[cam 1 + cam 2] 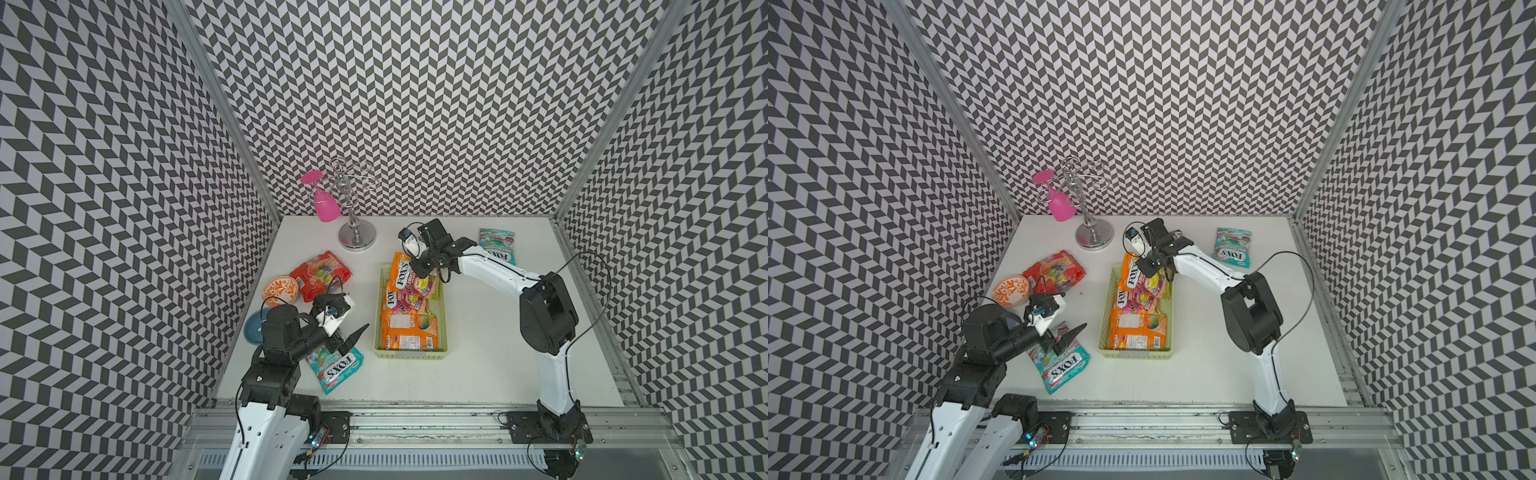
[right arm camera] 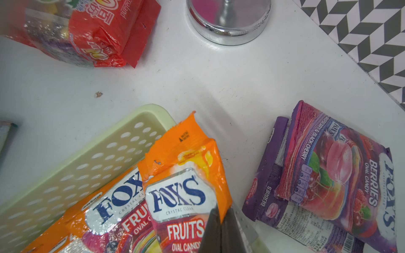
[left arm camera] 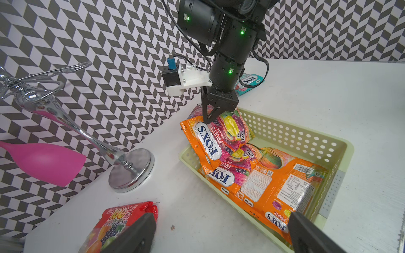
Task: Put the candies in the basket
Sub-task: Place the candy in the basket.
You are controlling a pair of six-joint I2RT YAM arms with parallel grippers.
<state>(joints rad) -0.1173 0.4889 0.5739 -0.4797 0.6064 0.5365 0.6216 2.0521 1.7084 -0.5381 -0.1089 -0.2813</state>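
White table [image 1: 478, 374], basket [image 1: 411, 354] (orange bag [image 1: 401, 276] across rim)

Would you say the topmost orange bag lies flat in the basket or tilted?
Tilted: the topmost orange bag leans on a second orange bag, one end over the basket rim; the right gripper pinches its edge.

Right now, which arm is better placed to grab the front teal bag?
Left. The left gripper hovers open over that teal bag; the right gripper is shut on an orange bag at the basket.
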